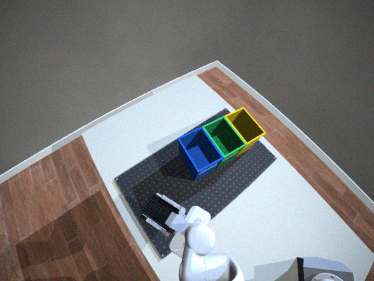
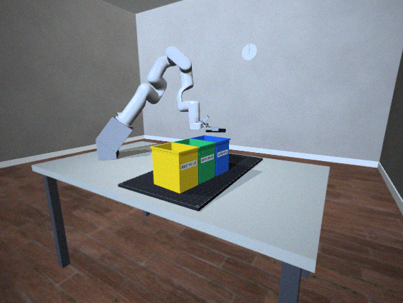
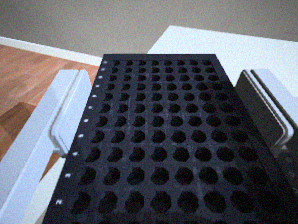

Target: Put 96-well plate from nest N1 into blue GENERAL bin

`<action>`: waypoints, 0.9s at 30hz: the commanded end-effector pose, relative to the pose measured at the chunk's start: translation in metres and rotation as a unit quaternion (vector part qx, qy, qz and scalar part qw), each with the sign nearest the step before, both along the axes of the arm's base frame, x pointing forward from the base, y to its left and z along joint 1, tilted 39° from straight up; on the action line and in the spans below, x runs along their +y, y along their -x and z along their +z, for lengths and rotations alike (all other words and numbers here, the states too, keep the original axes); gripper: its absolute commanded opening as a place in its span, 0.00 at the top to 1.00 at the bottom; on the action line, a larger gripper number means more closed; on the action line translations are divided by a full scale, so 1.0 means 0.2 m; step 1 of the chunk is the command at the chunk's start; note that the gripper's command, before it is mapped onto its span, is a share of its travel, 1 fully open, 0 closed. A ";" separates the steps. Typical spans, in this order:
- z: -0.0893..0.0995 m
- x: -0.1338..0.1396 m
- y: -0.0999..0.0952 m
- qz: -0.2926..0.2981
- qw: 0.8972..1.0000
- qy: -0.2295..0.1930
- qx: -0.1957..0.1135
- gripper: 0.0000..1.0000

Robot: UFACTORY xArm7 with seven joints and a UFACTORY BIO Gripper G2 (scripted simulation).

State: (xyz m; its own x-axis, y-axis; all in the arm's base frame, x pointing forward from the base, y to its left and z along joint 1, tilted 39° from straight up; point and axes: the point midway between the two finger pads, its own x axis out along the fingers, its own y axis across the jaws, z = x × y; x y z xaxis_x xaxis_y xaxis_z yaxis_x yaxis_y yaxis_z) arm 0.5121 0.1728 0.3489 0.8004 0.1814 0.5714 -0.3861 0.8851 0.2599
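The black 96-well plate [image 1: 161,207] [image 2: 222,130] [image 3: 160,131] is level between the two fingers of my gripper [image 1: 152,206] [image 3: 167,112], which is shut on its long sides. In the exterior view the plate hangs a little above the height of the bin rims, beyond the blue bin. The blue bin [image 1: 194,159] [image 2: 222,166], labelled GENERAL, stands upright and open at the top; no plate shows in it. The green bin [image 1: 224,140] [image 2: 206,171] and the yellow bin [image 1: 245,125] [image 2: 168,171] stand upright beside it in a row. The nest N1 cannot be made out.
The bins stand close together on a dark dotted board [image 1: 251,171] [image 2: 202,197] on the white table [image 1: 286,206] [image 2: 274,205]. The blue bin is the one nearest the held plate. The arm's base [image 1: 331,268] [image 2: 111,140] stands on the table.
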 end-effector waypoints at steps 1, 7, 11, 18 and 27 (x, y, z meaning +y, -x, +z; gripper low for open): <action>0.03 -0.01 0.01 -0.001 1.000 0.000 -0.001 1.00; 0.07 -0.04 0.03 -0.001 1.000 0.000 -0.001 1.00; 0.09 -0.05 0.05 -0.001 1.000 0.000 -0.001 1.00; 0.12 -0.07 0.07 -0.001 1.000 0.000 -0.001 1.00; 0.14 -0.07 0.07 -0.001 1.000 0.000 -0.001 1.00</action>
